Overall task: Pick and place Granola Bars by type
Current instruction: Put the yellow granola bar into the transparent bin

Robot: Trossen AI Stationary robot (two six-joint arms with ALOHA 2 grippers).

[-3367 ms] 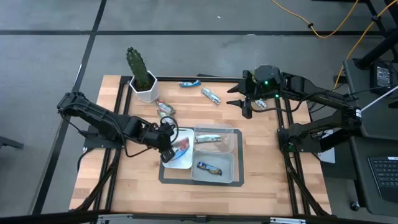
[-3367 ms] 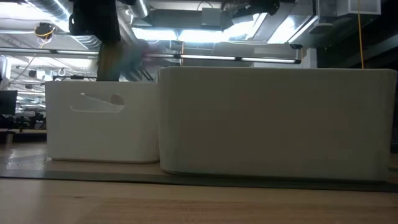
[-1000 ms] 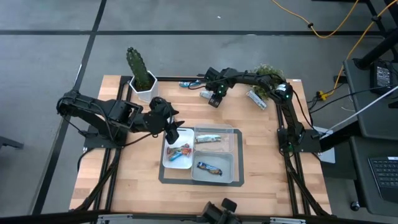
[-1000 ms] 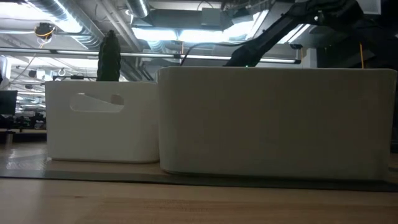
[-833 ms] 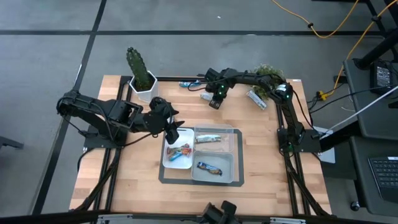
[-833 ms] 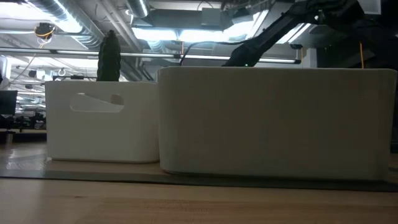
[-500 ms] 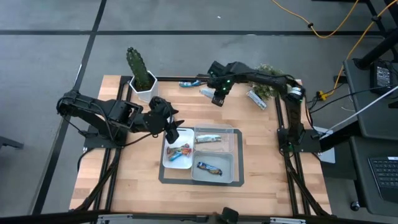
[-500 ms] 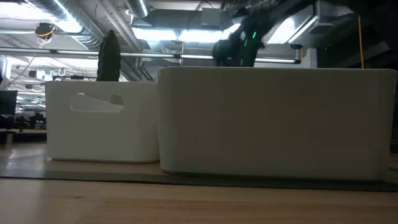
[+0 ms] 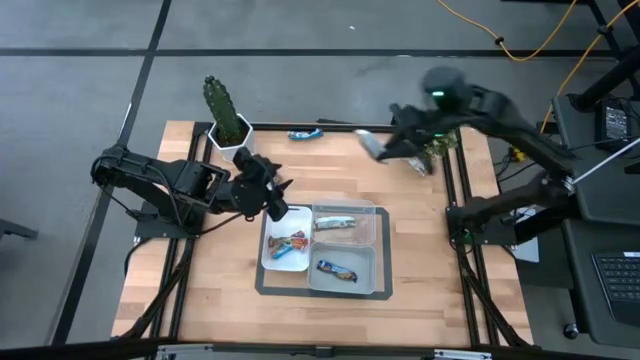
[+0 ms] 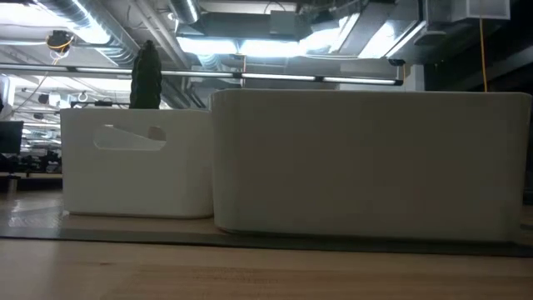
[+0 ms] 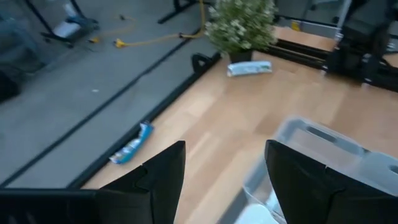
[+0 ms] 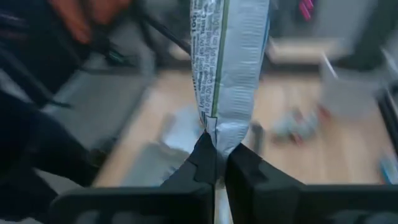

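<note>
My right claw [image 12: 214,163] is pinched tight on the end of a silver granola bar [image 12: 229,59], which stands up from my fingertips [image 12: 239,163] in the right wrist view; in the high view that claw [image 9: 392,148] is raised at the upper right of the frame, with the bar [image 9: 370,143] sticking out toward the left. My left claw [image 9: 278,195] waits left of centre, just beside the upper left corner of the divided tray [image 9: 380,232], its fingers [image 11: 163,171] spread apart and empty. In the tray, a red and orange bar [image 9: 291,240] lies in the white left section, a silver one [image 9: 334,223] in the upper right section, a dark blue one [image 9: 337,268] in the lower right. A blue bar [image 9: 305,134] lies on the table [image 9: 200,300] near the top edge, right of the potted cactus [image 9: 226,118]. Another silver bar [image 11: 249,68] rests by a small leafy plant [image 11: 242,25].
</note>
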